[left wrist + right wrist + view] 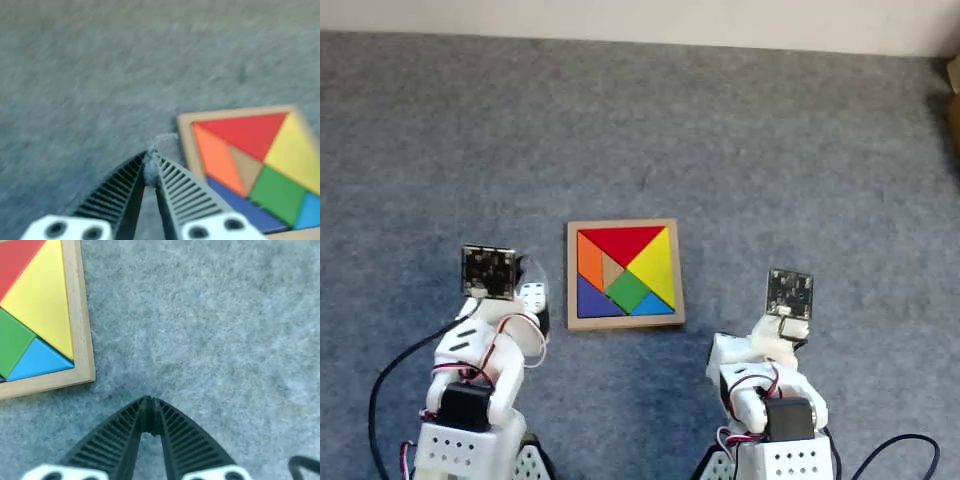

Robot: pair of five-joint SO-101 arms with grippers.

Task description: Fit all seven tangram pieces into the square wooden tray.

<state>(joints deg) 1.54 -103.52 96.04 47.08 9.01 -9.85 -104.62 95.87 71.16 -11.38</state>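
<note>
The left pincer (150, 166) hangs over the grey table (770, 150), its ribbed black fingers (172, 185) pressed together at the tips with nothing between them. The right pincer (148, 412) is the same: tips together, nothing held, grey cloth beneath it. In the high view the left arm (480, 350) and right arm (770, 385) sit side by side at the near edge, well apart, and a black cable (388, 385) loops out beside the left one.

The tray (623, 224) lies flat between the two, a little ahead of the right pincer, level with the left one, and touching neither. It is to the right of the left pincer, close by, and ahead and to the left of the right pincer, with a strip of bare cloth between.

Inside the tray, the near left corner holds the dark blue piece (594, 300). The corner nearest the right pincer holds the light blue triangle (656, 305). The green square (628, 290) sits between them, on its point. Farther on, the orange piece (589, 261) runs along the rim on the left pincer's side and the yellow triangle (658, 268) fills the right pincer's side. The red triangle (622, 243) spans the far rim, its point aimed back toward the arms.

In the middle, ringed by orange, red, yellow and green, is a tan patch (612, 270) — a wood-coloured piece or bare tray floor, I cannot tell which. The coloured pieces lie flush, edge to edge.

Beyond the tray the cloth runs on to a pale strip (620, 18) at the far edge.
</note>
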